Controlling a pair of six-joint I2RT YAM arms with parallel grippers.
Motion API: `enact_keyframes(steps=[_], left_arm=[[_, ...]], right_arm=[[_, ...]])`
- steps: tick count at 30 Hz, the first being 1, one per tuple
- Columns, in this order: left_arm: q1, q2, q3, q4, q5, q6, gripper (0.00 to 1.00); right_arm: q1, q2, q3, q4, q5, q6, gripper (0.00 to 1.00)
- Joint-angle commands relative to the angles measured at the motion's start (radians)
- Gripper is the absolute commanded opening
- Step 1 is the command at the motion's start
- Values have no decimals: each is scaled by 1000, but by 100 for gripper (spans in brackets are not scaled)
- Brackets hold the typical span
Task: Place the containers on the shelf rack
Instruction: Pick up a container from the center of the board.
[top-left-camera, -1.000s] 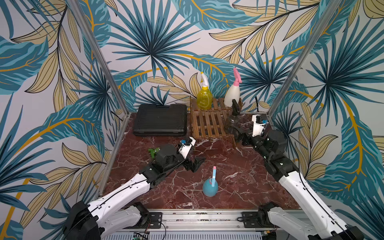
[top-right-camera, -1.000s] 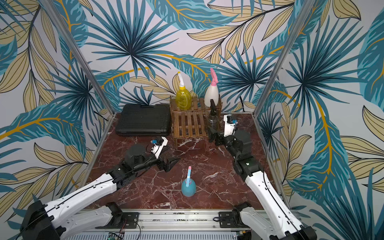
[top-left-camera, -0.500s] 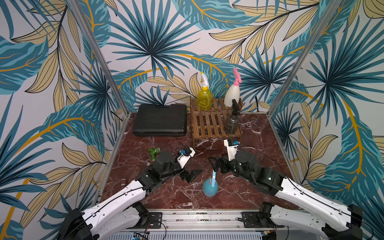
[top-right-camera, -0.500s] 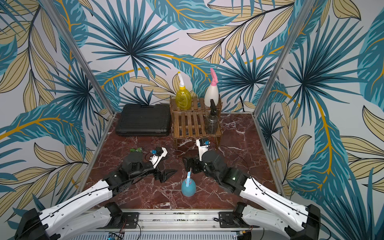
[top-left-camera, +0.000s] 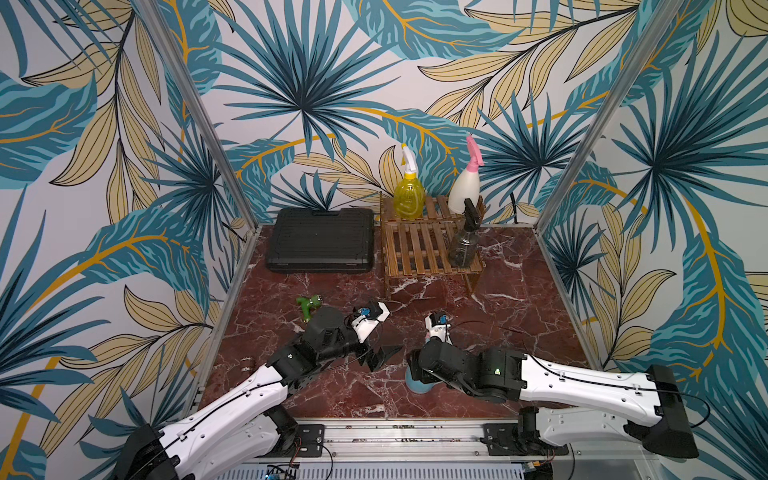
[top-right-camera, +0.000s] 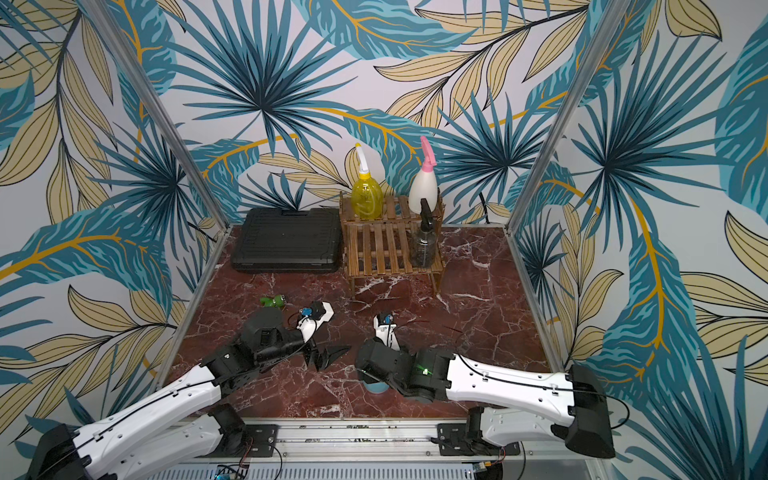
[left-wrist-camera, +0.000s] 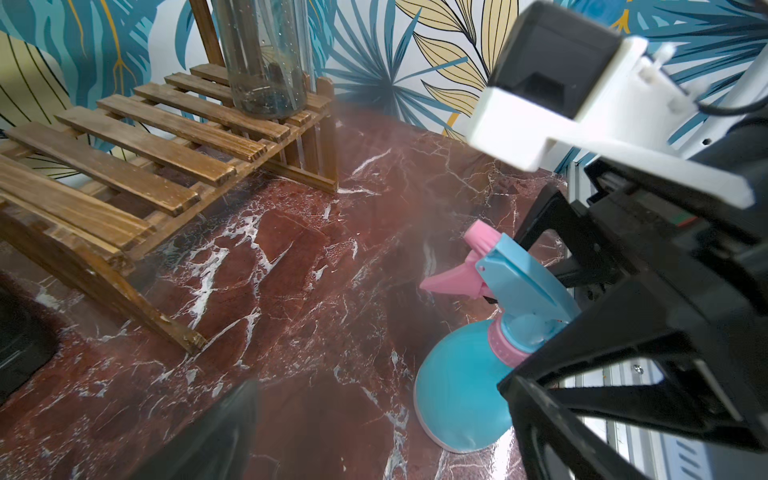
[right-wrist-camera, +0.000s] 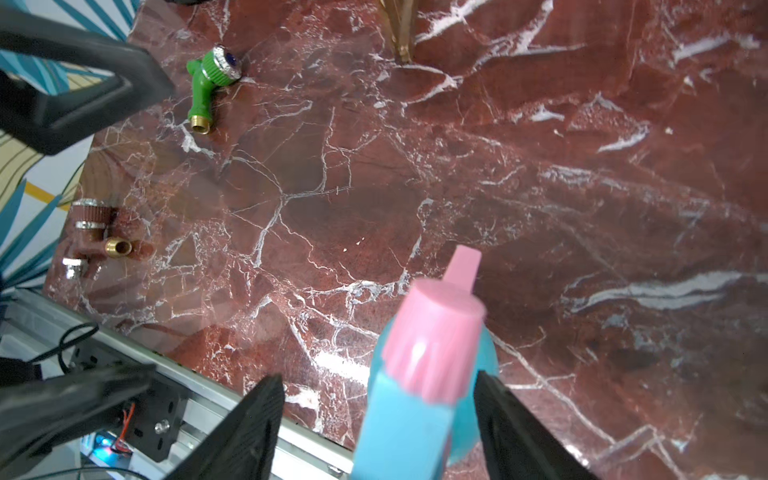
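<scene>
Seen from above, the light blue spray bottle (top-left-camera: 415, 385) was almost wholly hidden under the right arm's wrist. Only a sliver of its round body showed on the desk (top-left-camera: 519, 299), near the front rail. The right claw (right-wrist-camera: 376, 376) could be made out from both wrist cameras. Its jaws straddled the pink-and-blue sprayer head, released, with a gap on one side. The right arm lay low and nearly level across the desk's front. The left claw (top-left-camera: 380, 355) hovered just beside the bottle, spread and empty. On the shelf rack (top-left-camera: 419, 249), the yellow spray bottle (top-left-camera: 409, 197) and white spray bottle (top-left-camera: 463, 191) stood on the upper step. The smoky spray bottle (top-left-camera: 463, 245) stood on the lower step, its top cut off in the left wrist view.
</scene>
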Motion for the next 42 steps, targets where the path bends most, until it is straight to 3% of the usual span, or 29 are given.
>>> enact_keyframes(steps=[1,11,18,25,29,36,42], left_arm=[[0,-11,-8,4,-4,17,100],[0,-25,-13,-13,9,35,100],[-31,13,-61,124,32,64,100],[-48,136,-76,267,1,110,100],[-49,210,-102,408,-13,99,100],[-49,322,-51,421,124,74,100],[-49,368,-42,432,89,112,100]], right_arm=[[5,19,3,-47,37,49,67],[6,9,-9,-70,50,45,30],[-34,-17,42,-20,75,-152,18],[-234,-42,75,115,-211,-433,16],[-373,-50,105,142,-476,-551,16],[-537,-41,181,81,-696,-646,16],[-651,-29,215,70,-877,-677,16]])
